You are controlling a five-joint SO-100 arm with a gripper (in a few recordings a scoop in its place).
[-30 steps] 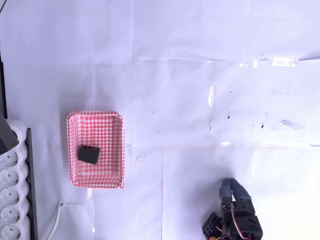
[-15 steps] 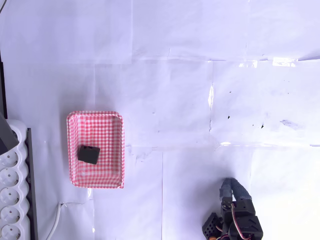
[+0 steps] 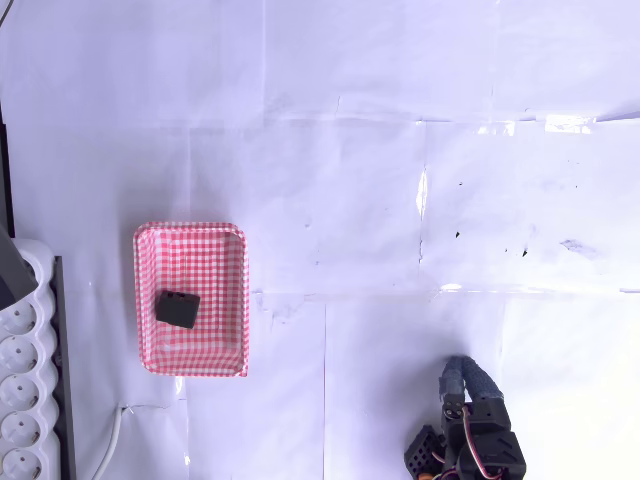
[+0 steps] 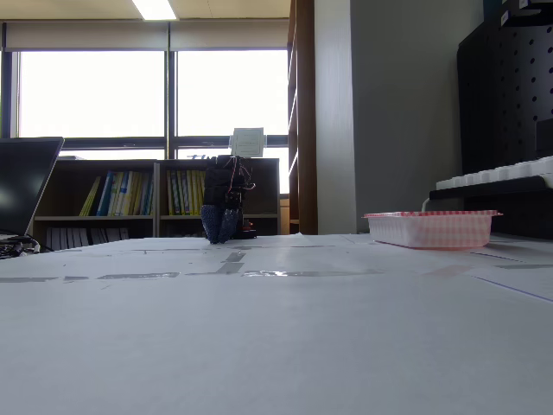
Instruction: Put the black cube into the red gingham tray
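- A wide tabletop (image 3: 340, 200) covered in taped sheets of white paper carries everything; from the low fixed view (image 4: 276, 328) it stretches away toward a bright window and low bookshelves (image 4: 130, 194) holding rows of books.
- A dark pegboard wall (image 4: 505, 104) stands at the right edge of the fixed view, well to the right of the fingers as that view shows them.
- A white power strip (image 3: 25, 390) with round sockets lies along the left edge of the overhead view, far left of the fingers and just beyond the tray.
- The red gingham tray (image 3: 235, 300) sits flat on the paper, well apart from the fingers, to their left and a little higher in the overhead view; in the fixed view its rim (image 4: 432, 226) shows off to the right of the arm.
- The dark robot arm (image 3: 480, 440) is folded up at the bottom edge of the overhead view; in the fixed view it stands far back, in front of the bookshelves (image 4: 226, 186).
- The fingers (image 3: 458, 378) (image 4: 220, 229) point down close to the tabletop, with nothing seen in their hold; I cannot tell how far apart they stand.
- The black cube (image 3: 177, 308) rests inside the tray, toward its left side, far to the left of the fingers.
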